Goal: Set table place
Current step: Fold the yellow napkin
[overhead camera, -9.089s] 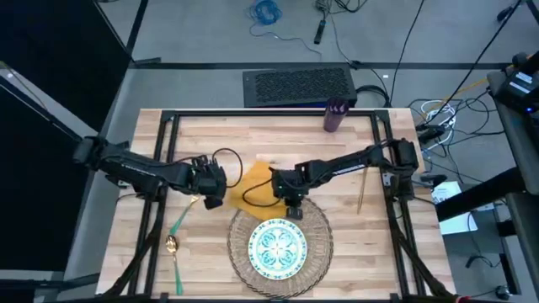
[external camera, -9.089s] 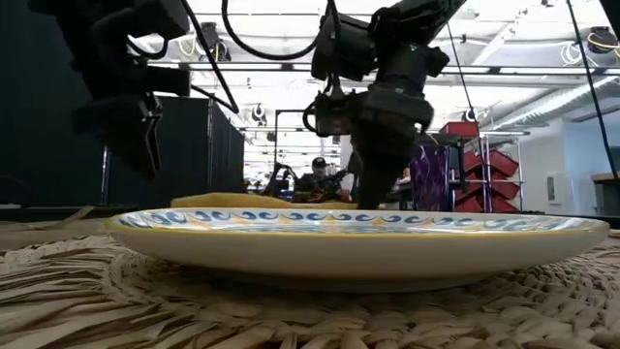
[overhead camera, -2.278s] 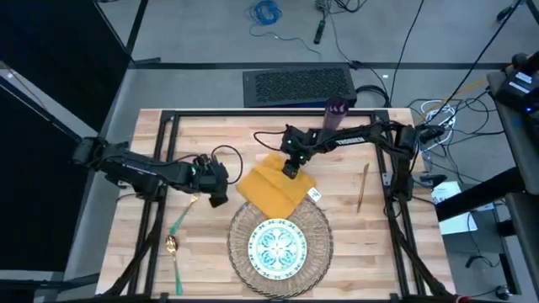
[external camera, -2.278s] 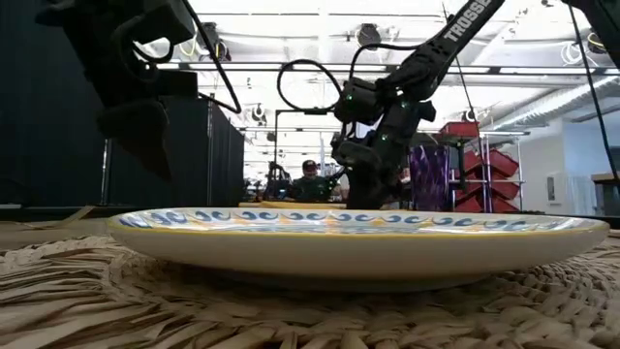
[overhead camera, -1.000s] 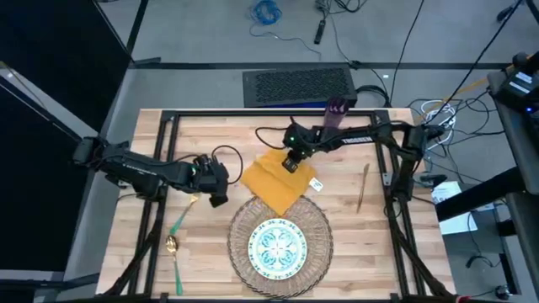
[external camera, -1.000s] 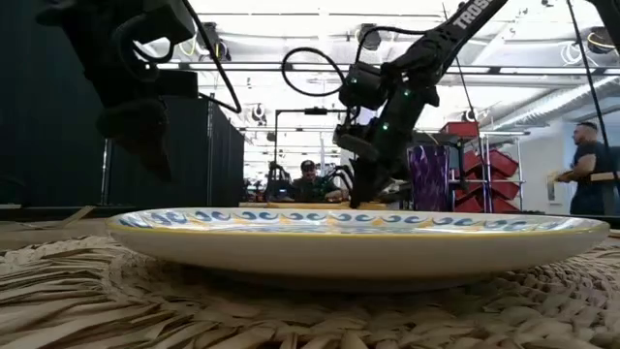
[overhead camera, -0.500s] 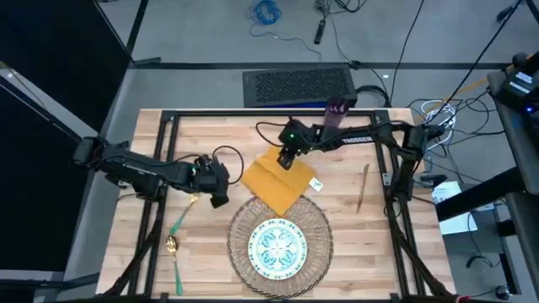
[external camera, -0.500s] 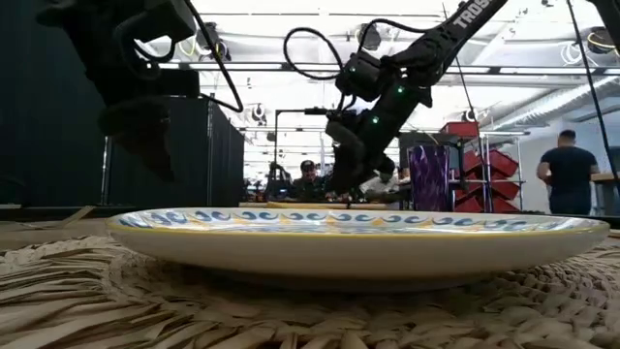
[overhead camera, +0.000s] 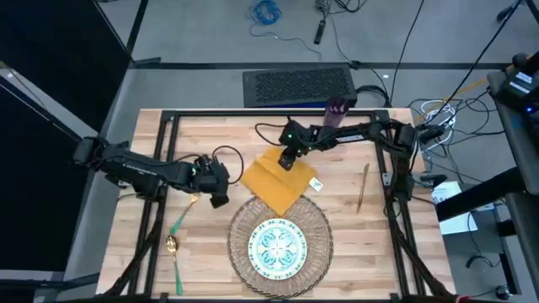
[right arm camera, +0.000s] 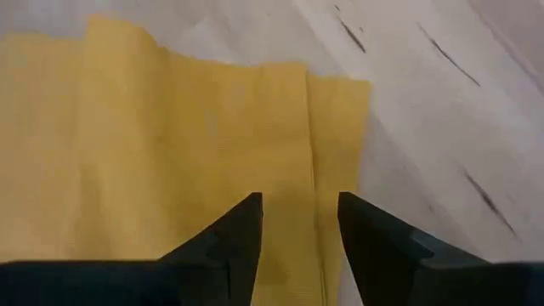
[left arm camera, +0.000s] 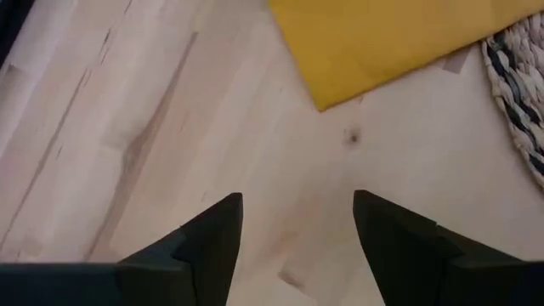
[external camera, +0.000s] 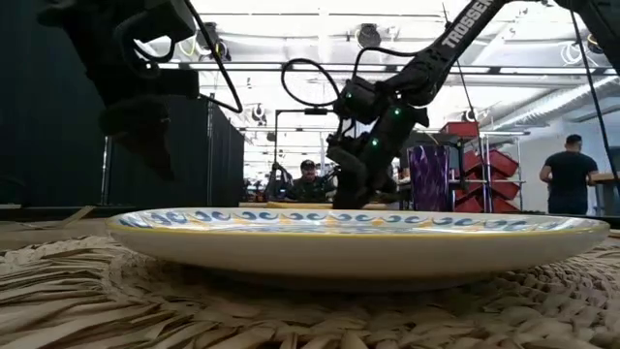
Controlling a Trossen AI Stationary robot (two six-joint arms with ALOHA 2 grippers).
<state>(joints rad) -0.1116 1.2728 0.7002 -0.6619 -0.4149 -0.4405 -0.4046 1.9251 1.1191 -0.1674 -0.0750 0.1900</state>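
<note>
Overhead, the right gripper (overhead camera: pixel 287 159) hovers at the far corner of the napkin (overhead camera: pixel 275 181), its fingers (right arm camera: pixel 229 246) parted with nothing between them and yellow cloth showing in the gap. The napkin lies flat and askew on the table (overhead camera: pixel 210 261), its near corner overlapping the far rim of the placemat (overhead camera: pixel 318 220), a small white tag (overhead camera: pixel 316 184) showing at its right edge. The left gripper (overhead camera: pixel 216 187) waits above bare wood just left of the napkin, jaws spread and empty. As for progress, the plate (overhead camera: pixel 280 246) sits centred on the placemat, so the base of the setting looks done; the napkin seems only roughly placed and may need straightening. Still to be set, by the look of it: the fork (overhead camera: pixel 183 215) and spoon (overhead camera: pixel 174 259) lying loose at the left, the knife (overhead camera: pixel 362 187) well apart at the right, and the cup (overhead camera: pixel 335 114) at the far edge. Nothing blocks the cutlery, though the napkin covers the placemat's far rim and the right arm reaches close past the cup. A person (external camera: pixel 570 174) stands in the room beyond.
</note>
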